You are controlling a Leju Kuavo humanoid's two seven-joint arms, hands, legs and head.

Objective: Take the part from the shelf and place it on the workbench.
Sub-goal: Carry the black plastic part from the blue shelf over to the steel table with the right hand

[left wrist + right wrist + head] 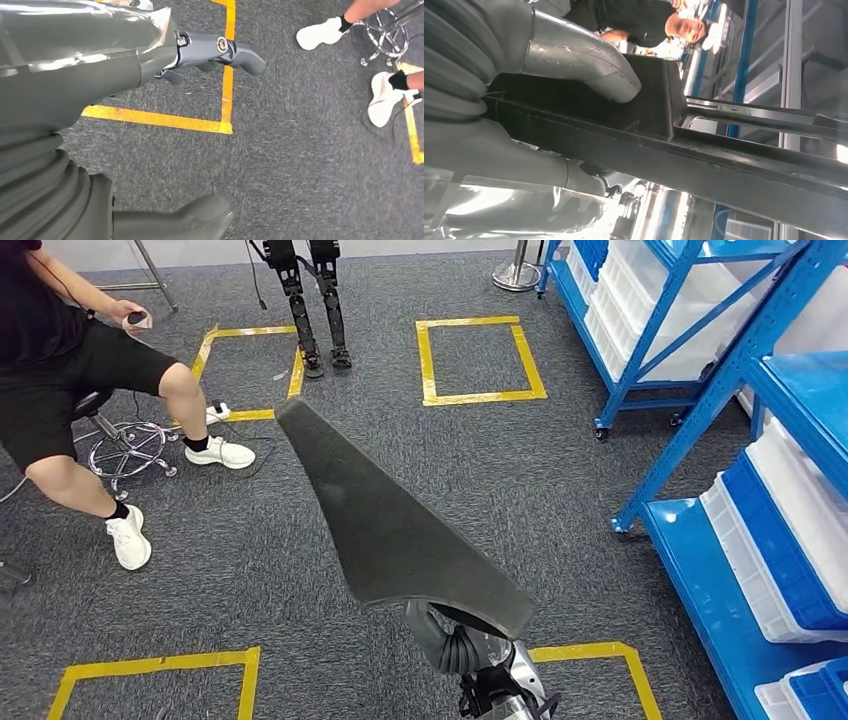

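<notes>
Part [390,520], long, dark and tapered, is held above open carpet [560,470], gripped at its wide end by the right hand [455,645]; blue shelves [700,370] are seen rightward. Left hand [215,50] is held released, fingers apart.

Part [390,520] held up on the right robot hand [455,645], shelf [760,390] to its right, seated person [70,370] left — floor squares [478,360] beyond.

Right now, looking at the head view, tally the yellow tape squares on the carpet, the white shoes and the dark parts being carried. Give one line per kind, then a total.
yellow tape squares: 4
white shoes: 2
dark part, held by the right hand: 1
Total: 7
</notes>
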